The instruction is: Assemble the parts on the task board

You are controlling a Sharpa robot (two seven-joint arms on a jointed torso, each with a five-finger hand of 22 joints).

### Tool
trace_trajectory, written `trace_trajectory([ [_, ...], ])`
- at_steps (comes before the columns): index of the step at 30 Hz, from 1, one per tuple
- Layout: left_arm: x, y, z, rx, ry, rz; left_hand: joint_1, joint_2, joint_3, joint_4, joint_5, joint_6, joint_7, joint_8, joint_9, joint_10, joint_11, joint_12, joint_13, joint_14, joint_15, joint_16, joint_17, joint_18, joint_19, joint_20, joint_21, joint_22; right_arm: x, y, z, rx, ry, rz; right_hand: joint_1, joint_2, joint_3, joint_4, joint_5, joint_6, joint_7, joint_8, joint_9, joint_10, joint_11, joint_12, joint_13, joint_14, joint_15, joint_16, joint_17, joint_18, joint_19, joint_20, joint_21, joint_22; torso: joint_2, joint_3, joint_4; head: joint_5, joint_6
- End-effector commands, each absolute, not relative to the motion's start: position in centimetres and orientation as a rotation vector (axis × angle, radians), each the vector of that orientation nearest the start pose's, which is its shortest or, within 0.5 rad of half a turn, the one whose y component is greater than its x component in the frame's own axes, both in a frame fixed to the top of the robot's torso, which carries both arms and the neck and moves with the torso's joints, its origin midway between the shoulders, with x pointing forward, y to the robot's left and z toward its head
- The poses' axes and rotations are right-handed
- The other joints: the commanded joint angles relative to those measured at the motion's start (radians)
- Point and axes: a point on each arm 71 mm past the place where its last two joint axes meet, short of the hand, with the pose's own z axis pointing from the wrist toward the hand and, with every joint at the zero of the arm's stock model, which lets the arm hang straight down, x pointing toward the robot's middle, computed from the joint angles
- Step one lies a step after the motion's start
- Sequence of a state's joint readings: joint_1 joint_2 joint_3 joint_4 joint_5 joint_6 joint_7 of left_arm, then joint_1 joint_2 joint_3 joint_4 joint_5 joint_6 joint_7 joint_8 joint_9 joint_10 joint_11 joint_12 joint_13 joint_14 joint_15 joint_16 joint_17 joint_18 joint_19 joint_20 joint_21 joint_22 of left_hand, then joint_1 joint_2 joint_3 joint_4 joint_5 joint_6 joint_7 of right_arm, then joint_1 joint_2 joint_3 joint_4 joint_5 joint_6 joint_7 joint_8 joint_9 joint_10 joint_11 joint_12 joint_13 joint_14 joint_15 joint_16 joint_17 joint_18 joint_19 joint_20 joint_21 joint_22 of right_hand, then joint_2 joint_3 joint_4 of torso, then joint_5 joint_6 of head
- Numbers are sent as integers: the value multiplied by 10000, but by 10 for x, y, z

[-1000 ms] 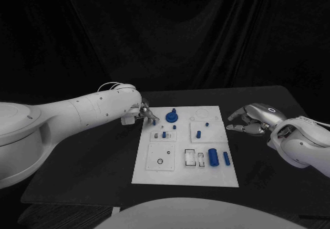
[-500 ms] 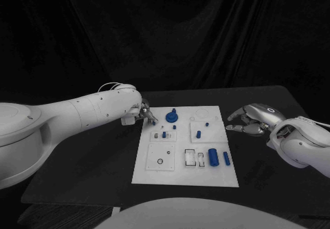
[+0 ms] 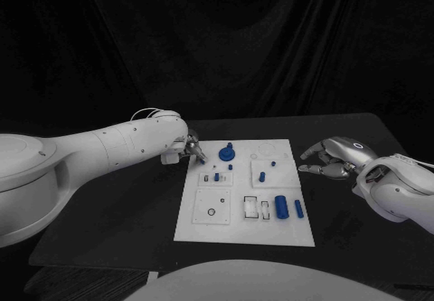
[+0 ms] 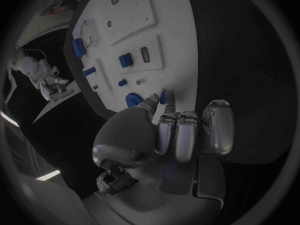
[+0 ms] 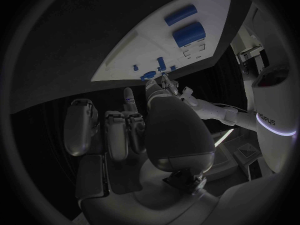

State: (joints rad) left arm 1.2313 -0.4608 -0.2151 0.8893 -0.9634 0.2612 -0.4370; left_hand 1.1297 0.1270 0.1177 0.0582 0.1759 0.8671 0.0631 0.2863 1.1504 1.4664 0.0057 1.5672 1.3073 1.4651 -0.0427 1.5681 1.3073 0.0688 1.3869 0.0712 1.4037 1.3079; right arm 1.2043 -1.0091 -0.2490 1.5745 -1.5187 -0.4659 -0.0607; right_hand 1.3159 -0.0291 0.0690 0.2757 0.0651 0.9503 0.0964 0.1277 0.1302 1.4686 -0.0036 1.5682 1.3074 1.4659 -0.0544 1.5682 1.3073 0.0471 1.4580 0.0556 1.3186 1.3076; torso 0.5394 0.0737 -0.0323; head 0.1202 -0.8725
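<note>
Board (image 3: 237, 232) (white, flat) carries small blue parts (image 3: 280, 206).

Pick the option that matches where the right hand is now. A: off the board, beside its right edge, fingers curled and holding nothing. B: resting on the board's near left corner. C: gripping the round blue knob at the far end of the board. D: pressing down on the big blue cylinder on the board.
A: the right hand sits over the black table beside the white board, its fingers curled in with nothing in them.
</note>
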Motion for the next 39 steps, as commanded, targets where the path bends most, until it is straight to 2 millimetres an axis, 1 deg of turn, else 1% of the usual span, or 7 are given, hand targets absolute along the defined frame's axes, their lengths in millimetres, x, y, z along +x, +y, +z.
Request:
trace_trajectory([
  [1,549,207,-291,-2502,24682,-2489,136,-10,231,-102,287,111,7,-94,-22,1044,-87,35,2635,1057,-55,27,2635,-69,3,-55,-44,1043,439,-269,-241,-2023,17070,5226,18,65,-29,-33,46,70,-1,-49,10,1022,79,26,2634,1049,-12,26,2635,106,-81,5,-41,1865,-7,2,-7,16,-2],
  [9,549,208,-291,-2466,24680,-2605,231,-127,1062,-461,1215,212,-23,-286,-20,1044,-119,35,2635,1057,-93,27,2635,-65,-8,-96,-106,1078,439,-269,-242,-2012,17099,5198,29,73,-26,-40,50,73,0,-52,10,1022,80,26,2634,1049,-12,26,2635,110,-90,6,-60,1859,-15,4,-15,35,-2],
  [18,549,211,-291,-2499,24589,-2725,78,-239,1842,-615,1618,254,-6,-355,69,1044,-115,35,2635,1057,-91,27,2635,-64,-8,-96,-141,1116,438,-270,-243,-1992,17169,5154,90,107,-6,-81,123,85,4,-66,11,1022,82,26,2634,1049,-9,26,2635,110,-88,8,-65,1859,-16,3,-10,58,-2],
  [23,546,213,-291,-2515,24566,-2770,-166,-425,2297,-664,1964,394,-30,-316,177,1044,-134,35,2635,1057,-104,27,2635,-69,21,-104,-140,1158,438,-271,-244,-1968,17190,5134,110,114,-2,-96,172,89,5,-72,11,1022,84,26,2634,1049,-8,26,2635,114,-95,9,-82,1855,-18,8,-6,77,-2],
  [30,533,217,-288,-2597,24623,-2519,-434,-578,2566,-657,2004,532,-63,-283,250,1044,-173,35,2635,1057,-145,27,2635,-69,47,-134,-152,1177,436,-274,-244,-1898,17210,5060,115,116,-2,-101,194,92,6,-75,10,1022,84,26,2634,1049,-7,26,2635,116,-101,9,-96,1851,-29,23,5,68,-2],
  [31,531,217,-288,-2616,24620,-2476,-473,-591,2584,-648,1998,546,-66,-281,255,1044,-178,35,2635,1057,-148,27,2635,-70,51,-138,-152,1180,436,-274,-244,-1891,17211,5053,115,116,-2,-101,194,92,6,-75,10,1022,84,26,2634,1049,-7,26,2635,116,-101,9,-96,1851,-22,16,1,73,-2],
  [39,510,222,-277,-2947,24325,-2219,-722,-649,2755,-593,2010,573,-84,-320,269,1044,-204,35,2635,1057,-181,27,2635,-77,99,-170,-143,1206,434,-277,-243,-1818,17236,4991,118,117,-3,-103,206,94,6,-76,11,1022,85,26,2634,1049,-7,26,2635,115,-98,9,-91,1853,-24,28,20,73,-2],
])
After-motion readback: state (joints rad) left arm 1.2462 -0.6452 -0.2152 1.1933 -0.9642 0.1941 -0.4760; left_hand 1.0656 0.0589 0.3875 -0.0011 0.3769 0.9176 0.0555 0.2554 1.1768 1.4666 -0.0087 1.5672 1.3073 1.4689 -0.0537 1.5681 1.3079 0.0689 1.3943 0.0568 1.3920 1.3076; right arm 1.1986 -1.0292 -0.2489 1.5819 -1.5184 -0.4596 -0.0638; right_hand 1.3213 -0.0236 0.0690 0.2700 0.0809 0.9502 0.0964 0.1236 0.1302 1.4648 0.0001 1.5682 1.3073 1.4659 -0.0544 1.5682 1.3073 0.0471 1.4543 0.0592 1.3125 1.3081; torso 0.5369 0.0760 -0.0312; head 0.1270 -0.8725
